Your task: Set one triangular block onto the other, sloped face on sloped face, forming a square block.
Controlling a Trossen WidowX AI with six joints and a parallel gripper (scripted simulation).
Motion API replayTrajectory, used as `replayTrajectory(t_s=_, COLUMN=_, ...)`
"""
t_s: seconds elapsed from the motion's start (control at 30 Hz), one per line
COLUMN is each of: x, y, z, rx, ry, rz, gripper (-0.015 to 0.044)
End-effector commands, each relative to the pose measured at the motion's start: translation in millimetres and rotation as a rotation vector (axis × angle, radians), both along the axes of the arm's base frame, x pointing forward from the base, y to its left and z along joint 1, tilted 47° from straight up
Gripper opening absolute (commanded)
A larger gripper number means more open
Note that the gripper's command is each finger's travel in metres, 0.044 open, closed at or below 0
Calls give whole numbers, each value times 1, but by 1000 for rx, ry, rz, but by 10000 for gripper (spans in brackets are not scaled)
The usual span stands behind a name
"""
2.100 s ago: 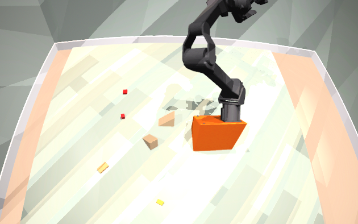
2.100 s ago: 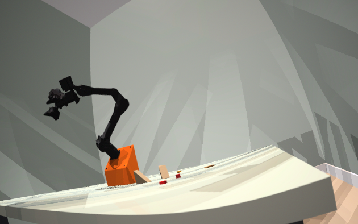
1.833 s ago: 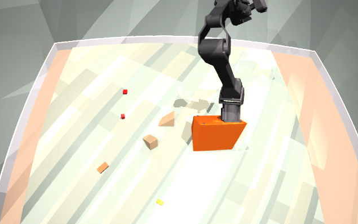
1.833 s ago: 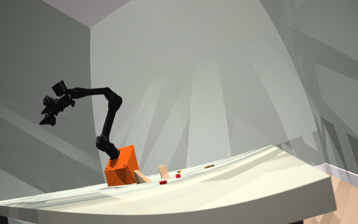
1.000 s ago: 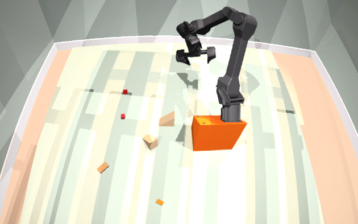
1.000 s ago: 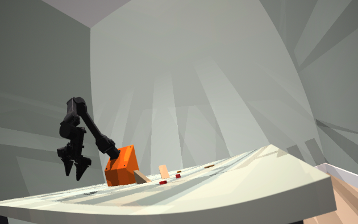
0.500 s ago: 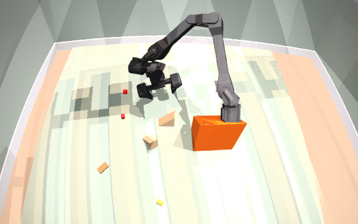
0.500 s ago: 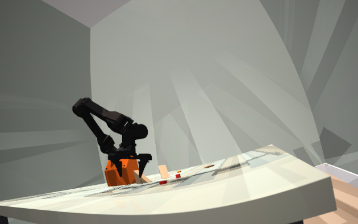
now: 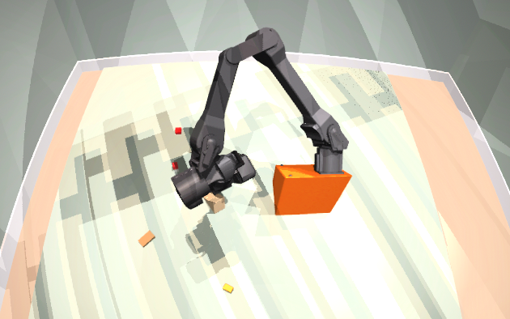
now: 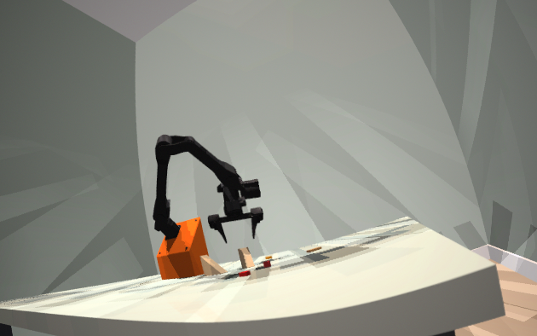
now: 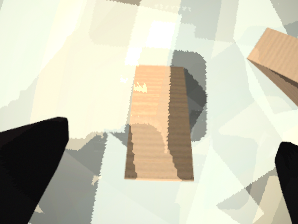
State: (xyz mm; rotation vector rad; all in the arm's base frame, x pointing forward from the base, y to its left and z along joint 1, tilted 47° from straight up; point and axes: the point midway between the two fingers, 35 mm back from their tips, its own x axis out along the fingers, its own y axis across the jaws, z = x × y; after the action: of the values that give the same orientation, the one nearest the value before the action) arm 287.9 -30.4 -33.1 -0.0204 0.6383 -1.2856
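One tan triangular block (image 9: 216, 202) (image 10: 245, 257) (image 11: 158, 123) lies on the table right under my gripper. It fills the middle of the wrist view. My gripper (image 9: 208, 184) (image 10: 239, 238) (image 11: 177, 141) points down, wide open and empty. Its fingertips hang a little above the block, one on each side. The second tan triangular block (image 10: 211, 265) (image 11: 276, 59) lies apart from the first, close to the orange base. The arm hides it in the top view.
The arm stands on an orange base box (image 9: 308, 194) (image 10: 183, 249). Two small red cubes (image 9: 178, 130) (image 9: 175, 165) lie left of the gripper. A flat orange piece (image 9: 146, 238) and a small yellow piece (image 9: 227, 287) lie nearer the front. The table's edge (image 10: 354, 307) is curved.
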Motion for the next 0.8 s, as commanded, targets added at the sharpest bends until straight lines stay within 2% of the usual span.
replayTrajectory(t_s=0.0, x=-16, y=28, z=-22, rx=-70, ry=-5, rz=107, gripper=440)
replayTrajectory(t_s=0.77, x=-9, y=10, z=-41, rx=-50, ry=0, rz=117, gripper=440)
